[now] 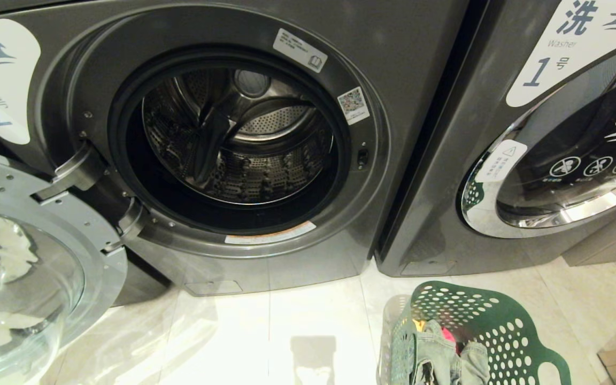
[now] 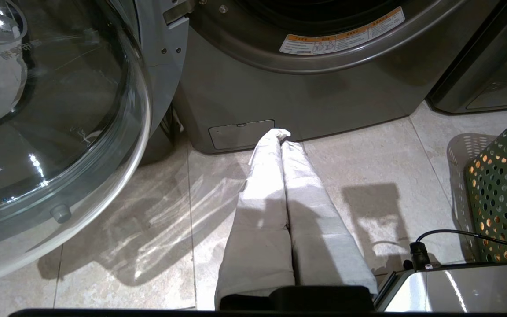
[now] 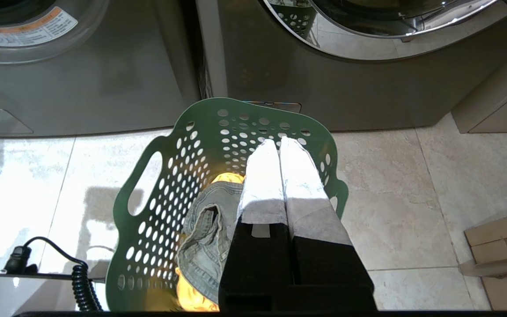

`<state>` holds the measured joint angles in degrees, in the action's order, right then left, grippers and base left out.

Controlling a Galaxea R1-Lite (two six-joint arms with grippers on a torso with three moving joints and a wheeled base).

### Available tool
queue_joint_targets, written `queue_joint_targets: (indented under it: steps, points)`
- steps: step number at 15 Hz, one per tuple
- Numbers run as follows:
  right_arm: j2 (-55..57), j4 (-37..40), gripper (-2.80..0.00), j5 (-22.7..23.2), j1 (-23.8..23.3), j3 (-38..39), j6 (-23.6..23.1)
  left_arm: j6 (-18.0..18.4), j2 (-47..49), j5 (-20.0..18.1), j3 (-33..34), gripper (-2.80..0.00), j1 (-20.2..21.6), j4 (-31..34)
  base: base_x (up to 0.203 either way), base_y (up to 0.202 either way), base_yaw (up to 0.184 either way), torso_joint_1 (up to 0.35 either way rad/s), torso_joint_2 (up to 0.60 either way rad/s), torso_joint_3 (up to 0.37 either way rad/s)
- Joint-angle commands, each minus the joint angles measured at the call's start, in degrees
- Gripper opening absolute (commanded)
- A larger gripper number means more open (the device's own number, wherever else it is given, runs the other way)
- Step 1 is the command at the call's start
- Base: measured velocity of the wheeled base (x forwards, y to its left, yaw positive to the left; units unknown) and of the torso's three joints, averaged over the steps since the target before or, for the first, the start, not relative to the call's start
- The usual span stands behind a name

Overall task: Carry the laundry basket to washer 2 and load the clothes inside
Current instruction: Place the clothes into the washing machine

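Left gripper: white-wrapped fingers pressed together with nothing between them, hanging over the floor tiles in front of washer 2, its tips toward the washer's small service flap.
Right gripper: fingers pressed together too, holding nothing, poised above the laundry basket, its tips over the basket wall that faces the washers.
Washer 2: dark grey front-loader with its white label showing a blue horse and the numeral 2 at the upper left of the opening; the steel drum stands open to view with no clothing seen in it.
Washer 2 door: round glass door swung wide open to the left of the opening, hinged at that side, its bowl of clear glass facing out into the room.
Laundry basket: dark green and perforated, standing on the floor in front of washer 2's right-hand neighbour, near the gap between the two machines, apart from both fronts.
Clothes: still in the basket; a grey faded denim piece lies on top, yellow-orange cloth under it, a bit of red-pink beside it.
Washer 1: the same grey machine just right of washer 2, marked 1, its chrome-rimmed door closed.
Floor: pale glossy tiles in front of washer 2.
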<state>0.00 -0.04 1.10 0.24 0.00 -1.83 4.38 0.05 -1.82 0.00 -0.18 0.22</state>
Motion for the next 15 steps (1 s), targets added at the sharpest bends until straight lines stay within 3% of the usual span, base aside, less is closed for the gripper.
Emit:
queue_joint_targets:
  steps: [1,7,9,12,15]
  points:
    - [0.1,0.0,-2.80,0.0,0.0,0.0,0.4,0.3,0.0,0.0,0.0,-2.80,0.0,0.0,0.000,0.000,0.000,0.000,0.00,0.000]
    - [0.0,0.0,-2.80,0.0,0.0,0.0,0.9,-0.1,0.0,0.3,0.0,-2.80,0.0,0.0,0.000,0.000,0.000,0.000,0.00,0.000]
    - [0.3,0.1,-2.80,-2.0,0.0,-1.8,0.4,-0.3,0.0,0.4,0.0,-2.80,0.0,0.0,0.000,0.000,0.000,0.000,0.00,0.000]
    - [6.9,6.0,-2.80,-2.7,-0.1,-13.1,1.0,0.5,0.1,0.1,0.0,-2.80,0.0,0.1,0.000,0.000,0.000,0.000,0.00,0.000]
    - [23.4,11.6,-2.80,-2.6,-0.1,-24.7,2.9,1.1,0.1,-0.1,0.0,-2.80,0.0,0.0,0.000,0.000,0.000,0.000,0.00,0.000]
